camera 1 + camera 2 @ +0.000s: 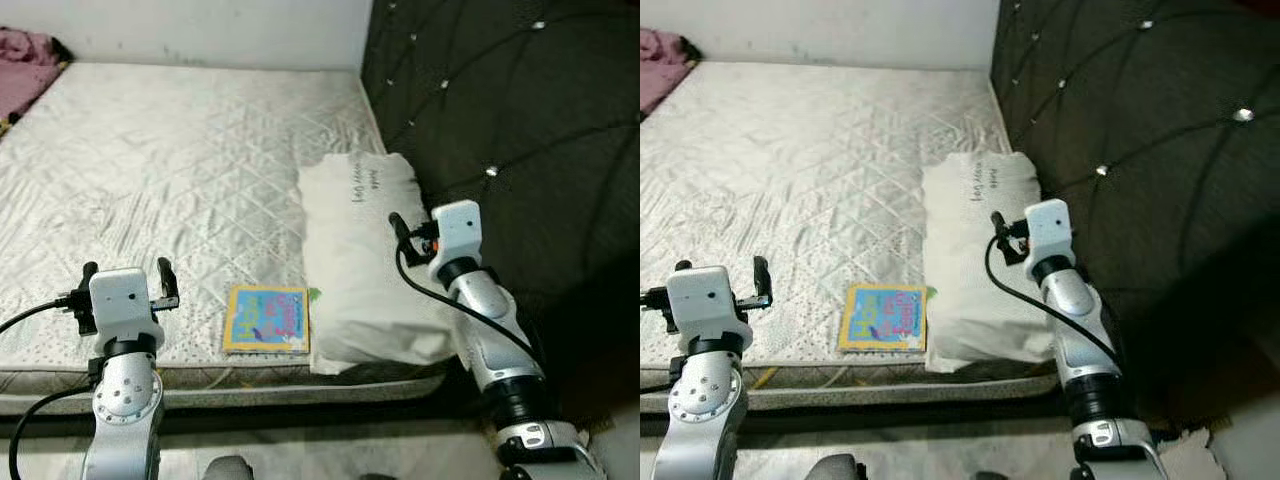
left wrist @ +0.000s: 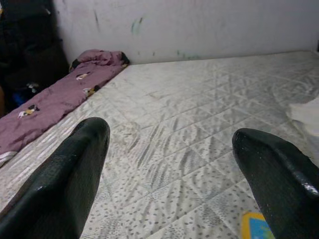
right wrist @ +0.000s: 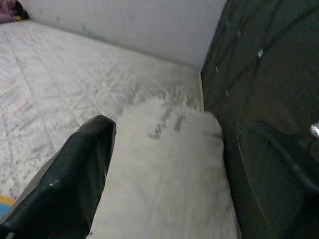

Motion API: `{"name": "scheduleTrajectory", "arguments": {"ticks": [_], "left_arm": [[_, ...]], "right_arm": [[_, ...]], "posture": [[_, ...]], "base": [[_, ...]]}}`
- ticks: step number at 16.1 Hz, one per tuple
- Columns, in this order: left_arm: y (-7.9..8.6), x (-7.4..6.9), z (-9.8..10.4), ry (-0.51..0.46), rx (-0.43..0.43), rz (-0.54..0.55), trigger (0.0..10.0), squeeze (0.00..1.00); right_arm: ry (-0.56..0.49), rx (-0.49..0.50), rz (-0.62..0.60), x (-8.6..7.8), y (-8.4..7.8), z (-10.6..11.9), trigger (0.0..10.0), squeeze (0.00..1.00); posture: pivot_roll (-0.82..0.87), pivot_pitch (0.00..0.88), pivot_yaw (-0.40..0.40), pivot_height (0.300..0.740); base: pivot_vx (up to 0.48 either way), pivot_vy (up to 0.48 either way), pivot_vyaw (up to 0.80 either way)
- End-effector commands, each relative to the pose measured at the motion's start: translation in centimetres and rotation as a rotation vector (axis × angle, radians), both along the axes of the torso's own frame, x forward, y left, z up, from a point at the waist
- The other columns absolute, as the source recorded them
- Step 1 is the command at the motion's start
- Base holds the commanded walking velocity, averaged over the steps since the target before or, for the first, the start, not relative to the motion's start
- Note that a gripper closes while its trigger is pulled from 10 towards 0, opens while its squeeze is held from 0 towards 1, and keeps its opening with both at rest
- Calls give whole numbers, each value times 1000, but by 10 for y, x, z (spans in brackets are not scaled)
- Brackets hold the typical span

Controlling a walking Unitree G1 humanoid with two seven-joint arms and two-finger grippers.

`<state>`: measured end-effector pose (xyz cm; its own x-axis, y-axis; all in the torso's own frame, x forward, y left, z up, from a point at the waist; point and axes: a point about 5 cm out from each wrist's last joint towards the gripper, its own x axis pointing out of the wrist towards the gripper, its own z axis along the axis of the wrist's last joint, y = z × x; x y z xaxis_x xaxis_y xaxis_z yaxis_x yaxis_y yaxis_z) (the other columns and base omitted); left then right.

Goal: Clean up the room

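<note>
Upper left of the frame: crumpled mauve-pink fabric blanket [image 1: 27,68] at the far corner of the bed, against the white wall [image 1: 200,30].

Centre: bare white quilted mattress [image 1: 170,170], diamond stitching, spans most of the frame.

Lower left: left pincer [image 1: 124,286] held over the near edge of the mattress. Black fingers [image 2: 65,184] spread wide, nothing between them. Wrist view looks across the mattress toward the blanket.

Lower centre: flat square children's book with yellow border and blue-pink cover [image 1: 267,319] lies on the mattress near its front edge, to the right of the left pincer, apart from it. Its right edge sits just beside the pillow.

Right of centre: white soft pillow with dark handwriting on top [image 1: 365,255] lies lengthwise along the right side of the mattress, against the dark tufted upholstered headboard [image 1: 500,110].

Right: right pincer [image 1: 400,235] is over the pillow's right edge, beside the headboard. Wrist view shows its fingers [image 3: 75,174] wide apart, empty, the pillow below and ahead of them.
</note>
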<state>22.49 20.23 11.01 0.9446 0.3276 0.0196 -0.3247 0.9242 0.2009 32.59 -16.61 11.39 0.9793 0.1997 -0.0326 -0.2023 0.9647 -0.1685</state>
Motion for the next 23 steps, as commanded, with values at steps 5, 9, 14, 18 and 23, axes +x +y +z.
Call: {"name": "scheduleTrajectory", "arguments": {"ticks": [5, 9, 14, 18, 23], "left_arm": [[-7, 6, -5, -24, -55, -41, 10000, 0], [-8, -5, 2, -87, -43, -34, 10000, 0], [-5, -23, -9, -40, -49, 9, 10000, 0], [-7, -23, -11, -32, -29, 19, 10000, 0], [-9, -19, -10, -41, -74, -4, 10000, 0]], "right_arm": [[85, 54, 167, -17, 41, -6, 10000, 0], [-123, 159, 134, -26, 54, 12, 10000, 0], [-12, 232, 58, -40, 40, -9, 10000, 0], [31, 205, 66, -38, 44, -13, 10000, 0], [53, 191, 74, -33, 48, -13, 10000, 0]], "posture": [[-54, 0, 16, 740], [-8, 0, -29, 740], [-1, 0, -38, 740], [23, 0, -58, 740], [29, 0, -62, 740]], "base": [[0, 0, 0], [0, 0, 0], [0, 0, 0], [0, 0, 0], [0, 0, -434]]}}
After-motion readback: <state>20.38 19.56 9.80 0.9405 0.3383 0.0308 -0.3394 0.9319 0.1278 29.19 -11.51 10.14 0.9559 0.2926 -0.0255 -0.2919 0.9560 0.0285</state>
